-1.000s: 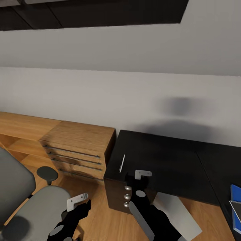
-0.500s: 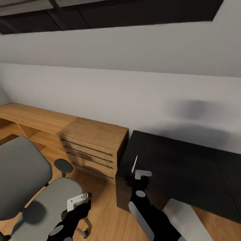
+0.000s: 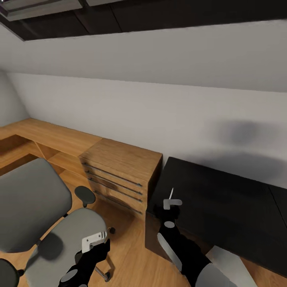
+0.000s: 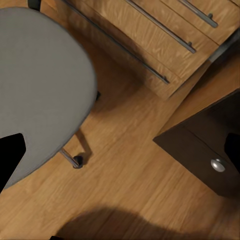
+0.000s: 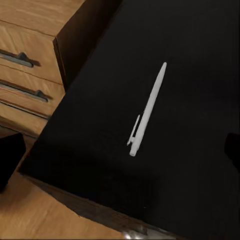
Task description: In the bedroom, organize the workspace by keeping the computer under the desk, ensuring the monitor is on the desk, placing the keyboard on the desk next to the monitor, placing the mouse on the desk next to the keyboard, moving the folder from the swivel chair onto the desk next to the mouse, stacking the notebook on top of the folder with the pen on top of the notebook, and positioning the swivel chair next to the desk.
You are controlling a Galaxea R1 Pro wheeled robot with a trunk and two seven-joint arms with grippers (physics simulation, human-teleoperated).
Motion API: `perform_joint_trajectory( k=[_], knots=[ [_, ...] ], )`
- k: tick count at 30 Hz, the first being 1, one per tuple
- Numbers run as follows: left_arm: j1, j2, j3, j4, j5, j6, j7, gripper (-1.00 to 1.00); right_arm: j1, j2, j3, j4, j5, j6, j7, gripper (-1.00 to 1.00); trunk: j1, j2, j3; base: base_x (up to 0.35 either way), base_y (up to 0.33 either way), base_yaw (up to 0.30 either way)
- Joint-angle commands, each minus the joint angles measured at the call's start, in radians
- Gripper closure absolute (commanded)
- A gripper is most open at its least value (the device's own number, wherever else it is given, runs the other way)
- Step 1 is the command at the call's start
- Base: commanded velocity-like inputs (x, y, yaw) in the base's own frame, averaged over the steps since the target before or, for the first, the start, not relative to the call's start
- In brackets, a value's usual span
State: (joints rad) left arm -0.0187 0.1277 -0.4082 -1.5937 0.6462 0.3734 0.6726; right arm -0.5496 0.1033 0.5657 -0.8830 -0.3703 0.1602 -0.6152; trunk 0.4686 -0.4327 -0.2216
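The white pen (image 5: 148, 110), judged light, stiff and slippery at frame centre, would be pinched mid-barrel by the right gripper (image 5: 120, 155), seen spread wide.

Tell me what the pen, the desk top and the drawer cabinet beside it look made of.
The pen: white, smooth, probably plastic, with a moulded clip. The desk top: matte black, no grain showing, perhaps laminate. The drawer cabinet: light wood, visible grain, with thin dark bar handles that look metal.

A pale grey wall (image 3: 159, 107) slopes up to a dark-framed band (image 3: 159, 16), possibly a skylight. Below it, a light-wood cabinet (image 3: 119, 175) with four long bar handles adjoins low open wood shelving (image 3: 36, 143). The wood floor (image 3: 127, 247) is warm-toned.
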Motion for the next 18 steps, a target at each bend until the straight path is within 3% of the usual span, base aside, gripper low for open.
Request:
perform_joint_trajectory(
  k=[1, 2, 4, 5, 6, 7, 10, 11, 12, 14, 15, 18],
  knots=[
    [-0.001, 0.001, -0.002, -0.002, 0.005, 0.002, 0.008, -1.0, -0.051, -0.001, -0.002, 0.07, -0.004, -0.007, 0.007, -1.0, 0.0, -0.002, -0.002, 0.006, 0.0, 0.001],
    [-0.001, 0.0, -0.003, -0.002, 0.005, 0.002, 0.008, -1.0, -0.153, -0.002, -0.008, 0.235, -0.003, -0.052, 0.057, -1.0, 0.0, -0.002, -0.002, 0.003, 0.0, 0.0],
    [-0.001, 0.0, -0.004, -0.002, 0.004, 0.002, 0.008, -1.0, -0.234, -0.002, -0.01, 0.37, -0.005, -0.106, 0.121, -1.0, 0.0, -0.002, -0.002, 0.002, 0.0, 0.0],
    [-0.001, 0.0, -0.004, -0.002, 0.003, 0.002, 0.008, -1.0, -0.314, -0.002, -0.013, 0.505, -0.011, -0.156, 0.187, -1.0, 0.0, -0.002, -0.002, 0.0, 0.0, 0.0],
    [-0.001, 0.0, -0.005, -0.002, 0.003, 0.002, 0.008, -1.0, -0.381, -0.003, -0.019, 0.614, -0.031, -0.189, 0.237, -1.0, 0.0, -0.002, -0.002, 0.0, 0.0, 0.0],
    [-0.001, 0.0, -0.01, -0.002, 0.003, 0.002, 0.008, -1.0, -0.412, -0.004, -0.023, 0.66, -0.049, -0.202, 0.258, -1.0, 0.0, -0.002, -0.002, 0.0, 0.0, 0.0],
    [-0.001, 0.001, -0.032, -0.002, 0.003, 0.002, 0.008, -1.0, -0.444, -0.014, -0.028, 0.712, -0.087, -0.217, 0.284, -1.0, 0.0, -0.002, -0.002, 0.0, 0.0, 0.0],
    [-0.001, 0.001, -0.05, -0.002, 0.003, 0.001, 0.009, -1.0, -0.455, -0.021, -0.029, 0.733, -0.119, -0.222, 0.298, -1.0, 0.0, -0.002, -0.002, 0.008, 0.0, 0.0],
    [-0.001, 0.001, -0.064, -0.002, 0.005, 0.001, 0.01, -1.0, -0.463, -0.02, -0.026, 0.795, -0.183, -0.226, 0.33, -1.0, 0.0, -0.002, -0.002, 0.217, 0.0, 0.0],
    [-0.001, 0.001, -0.067, -0.002, 0.007, 0.001, 0.01, -1.0, -0.464, 0.0, -0.026, 0.83, -0.214, -0.226, 0.342, -1.0, 0.0, -0.002, -0.002, 0.269, 0.0, 0.0],
    [-0.001, 0.001, -0.068, -0.002, 0.009, 0.001, 0.01, -1.0, -0.46, 0.037, -0.027, 0.85, -0.238, -0.226, 0.344, -1.0, 0.0, -0.002, -0.002, 0.302, 0.0, 0.0],
    [-0.001, 0.001, -0.069, -0.002, 0.008, 0.001, 0.01, -1.0, -0.459, 0.044, -0.028, 0.854, -0.244, -0.221, 0.342, -1.0, 0.0, -0.002, -0.002, 0.168, 0.0, 0.0]
  ],
)
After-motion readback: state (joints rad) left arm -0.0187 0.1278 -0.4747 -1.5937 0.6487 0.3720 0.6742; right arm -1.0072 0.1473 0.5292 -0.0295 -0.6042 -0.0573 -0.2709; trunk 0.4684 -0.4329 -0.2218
